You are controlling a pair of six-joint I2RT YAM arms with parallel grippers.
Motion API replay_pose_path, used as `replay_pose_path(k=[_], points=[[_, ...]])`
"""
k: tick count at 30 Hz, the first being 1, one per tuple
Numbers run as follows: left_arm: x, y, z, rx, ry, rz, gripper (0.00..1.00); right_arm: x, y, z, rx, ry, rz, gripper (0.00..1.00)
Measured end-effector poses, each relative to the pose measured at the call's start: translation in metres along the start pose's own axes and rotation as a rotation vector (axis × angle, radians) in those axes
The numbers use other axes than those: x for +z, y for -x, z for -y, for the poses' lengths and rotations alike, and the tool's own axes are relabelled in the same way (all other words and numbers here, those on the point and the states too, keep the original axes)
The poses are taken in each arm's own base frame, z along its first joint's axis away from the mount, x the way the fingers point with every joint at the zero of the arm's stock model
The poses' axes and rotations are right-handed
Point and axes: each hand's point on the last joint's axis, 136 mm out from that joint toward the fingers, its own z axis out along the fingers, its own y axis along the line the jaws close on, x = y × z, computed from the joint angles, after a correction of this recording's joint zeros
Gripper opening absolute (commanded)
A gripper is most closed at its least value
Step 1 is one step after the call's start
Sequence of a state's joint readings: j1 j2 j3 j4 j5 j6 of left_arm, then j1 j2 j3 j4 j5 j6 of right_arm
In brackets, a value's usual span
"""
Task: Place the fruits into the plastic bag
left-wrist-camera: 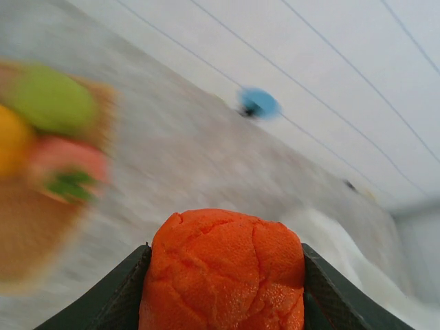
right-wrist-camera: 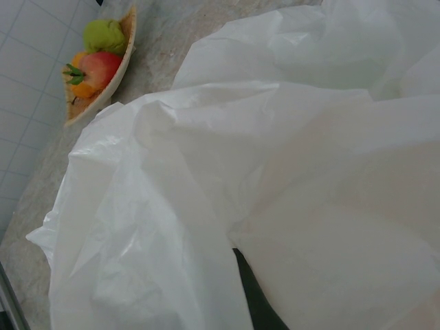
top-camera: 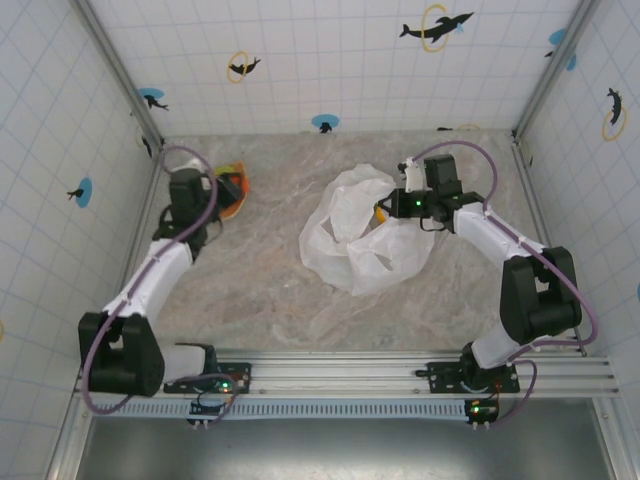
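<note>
My left gripper (top-camera: 216, 196) is shut on a creased orange fruit (left-wrist-camera: 224, 265), which bulges between its two dark fingers (left-wrist-camera: 124, 292). It hangs just beside the orange-tan tray (top-camera: 237, 187), where a green fruit (left-wrist-camera: 51, 100), a yellow one (left-wrist-camera: 10, 148) and a red one (left-wrist-camera: 65, 161) lie, blurred. The crinkly white plastic bag (top-camera: 362, 238) lies mid-table. My right gripper (top-camera: 403, 204) is shut on the bag's far right edge, its finger (right-wrist-camera: 256, 297) half buried in the film (right-wrist-camera: 275, 185). A small orange patch (top-camera: 381, 212) shows at the bag's mouth.
The tray with fruits (right-wrist-camera: 103, 65) sits near the tiled left wall, at the table's far left. Bare marble table (top-camera: 260, 290) separates tray and bag. Tiled walls enclose the back and both sides. A metal rail (top-camera: 340, 375) runs along the near edge.
</note>
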State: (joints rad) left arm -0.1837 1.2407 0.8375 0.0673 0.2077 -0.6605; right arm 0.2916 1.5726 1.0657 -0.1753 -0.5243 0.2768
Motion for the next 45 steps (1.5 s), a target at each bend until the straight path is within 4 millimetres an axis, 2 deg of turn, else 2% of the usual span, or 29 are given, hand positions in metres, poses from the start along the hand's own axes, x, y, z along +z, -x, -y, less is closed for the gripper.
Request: replay_pose_path(k=[1,3,7,12,15,17,20,29,36,41,45], points=[[-0.003,-0.025,0.022,0.026,-0.063,-0.053,0.52,0.000,0.000,0.000,0.000,0.000,0.000,0.00],[-0.011,-0.071,0.053,0.066,-0.156,-0.147,0.52,-0.001,0.001,0.002,0.003,-0.003,0.003,0.00],[-0.026,-0.150,0.085,0.128,-0.260,-0.323,0.51,-0.003,0.003,0.006,0.009,-0.010,0.009,0.00],[-0.027,-0.213,0.104,0.182,-0.306,-0.465,0.51,-0.003,0.004,0.006,0.011,-0.009,0.011,0.00],[-0.016,-0.245,0.105,0.207,-0.298,-0.537,0.51,-0.003,0.003,0.004,0.016,0.001,0.008,0.00],[-0.007,-0.259,0.105,0.217,-0.286,-0.571,0.51,-0.003,0.003,0.003,0.021,0.010,0.005,0.00],[0.008,-0.270,0.113,0.228,-0.285,-0.596,0.51,-0.003,0.002,0.001,0.029,0.019,0.003,0.00],[0.055,-0.284,0.139,0.229,-0.322,-0.610,0.51,-0.003,0.006,-0.010,0.055,0.077,0.011,0.00],[0.092,-0.285,0.154,0.229,-0.334,-0.557,0.58,0.001,-0.002,-0.015,0.071,0.108,-0.002,0.00],[0.106,-0.296,0.142,0.231,-0.297,-0.560,0.66,0.001,-0.004,-0.012,0.077,0.103,-0.002,0.00],[0.109,-0.293,0.138,0.250,-0.273,-0.537,0.73,-0.002,-0.001,-0.008,0.079,0.095,0.008,0.00]])
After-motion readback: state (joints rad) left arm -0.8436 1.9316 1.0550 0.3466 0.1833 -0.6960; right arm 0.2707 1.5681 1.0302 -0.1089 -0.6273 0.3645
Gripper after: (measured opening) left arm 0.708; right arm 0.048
